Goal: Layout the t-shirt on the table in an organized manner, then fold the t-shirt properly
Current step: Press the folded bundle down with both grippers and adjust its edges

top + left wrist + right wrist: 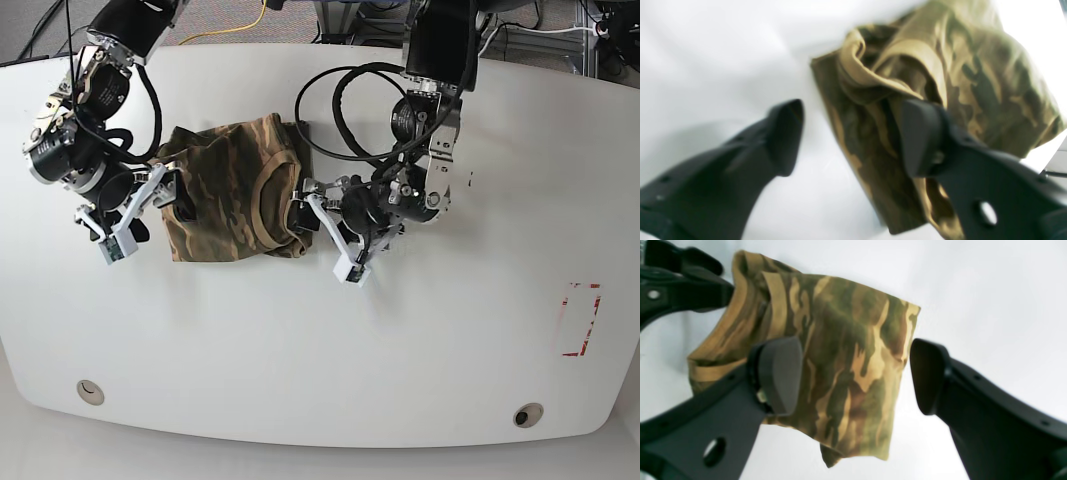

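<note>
**Folded camouflage shirt lies between two spread grippers**

The t-shirt (232, 205) lies on the table (330, 370) as a compact, roughly square bundle, up toward ten o'clock from the tabletop's centre. Its cloth is soft and matte, printed in olive, brown, tan and dark patches. A tan ribbed collar (268, 205) curves along the bundle's three o'clock side, where the fabric bunches into loose rolls and creases. In the right wrist view the upper layer looks smoother, with straight folded edges and one small corner poking out beneath.

The left gripper (322, 225) sits at the bundle's three o'clock edge, its jaws set wide apart. One black finger (923, 136) lies over the rumpled collar area, the other (786, 133) over bare table; nothing is pinched between them.

The right gripper (140, 215) sits at the nine o'clock edge, jaws likewise spread, one pad (780, 373) over the cloth and the other (928, 375) just beyond the fabric's edge, clamping nothing.

The table is glossy white, with curved edges, two round grommet holes (527, 414) near eight o'clock and between four and five o'clock, and a red-marked rectangle (578, 320) at four o'clock.
</note>
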Controlling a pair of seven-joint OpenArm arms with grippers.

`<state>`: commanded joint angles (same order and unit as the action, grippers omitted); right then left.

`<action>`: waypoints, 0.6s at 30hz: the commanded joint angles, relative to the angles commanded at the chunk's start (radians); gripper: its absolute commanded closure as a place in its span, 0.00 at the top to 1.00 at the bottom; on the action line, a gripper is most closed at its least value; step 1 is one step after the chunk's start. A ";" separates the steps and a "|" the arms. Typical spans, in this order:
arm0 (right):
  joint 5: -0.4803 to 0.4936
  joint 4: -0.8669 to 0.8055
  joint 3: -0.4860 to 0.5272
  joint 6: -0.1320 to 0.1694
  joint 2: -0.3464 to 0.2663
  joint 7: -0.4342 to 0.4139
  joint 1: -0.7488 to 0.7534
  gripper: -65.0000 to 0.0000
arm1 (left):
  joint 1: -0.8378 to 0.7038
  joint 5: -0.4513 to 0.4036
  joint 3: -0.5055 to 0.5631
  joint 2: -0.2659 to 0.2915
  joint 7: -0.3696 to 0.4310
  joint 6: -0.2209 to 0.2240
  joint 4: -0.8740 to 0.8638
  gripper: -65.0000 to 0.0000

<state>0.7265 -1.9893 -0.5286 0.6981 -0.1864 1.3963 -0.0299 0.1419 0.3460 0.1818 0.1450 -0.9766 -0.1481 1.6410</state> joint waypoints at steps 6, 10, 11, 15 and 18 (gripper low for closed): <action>-0.002 0.089 0.020 0.000 -0.021 -0.062 0.006 0.74 | 0.006 0.006 -0.126 -0.005 0.005 -0.003 0.120 0.72; -0.002 0.178 0.072 0.000 -0.061 -0.153 -0.011 0.71 | 0.006 0.086 -0.072 -0.008 0.003 -0.031 0.127 0.72; -0.002 0.210 0.097 0.000 -0.074 -0.182 -0.015 0.67 | 0.002 0.107 -0.051 -0.008 0.002 -0.049 0.127 0.72; -0.002 0.319 0.167 0.000 -0.112 -0.263 -0.023 0.44 | -0.021 0.126 0.014 -0.006 -0.002 -0.106 0.133 0.71; 0.000 0.377 0.204 0.000 -0.127 -0.328 -0.017 0.25 | -0.052 0.126 0.021 -0.006 0.000 -0.121 0.133 0.71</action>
<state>0.7265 -1.6118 -0.3245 0.6981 -0.3138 1.0687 -0.0468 0.0898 0.4718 0.2033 0.1389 -0.9766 -0.2693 1.7745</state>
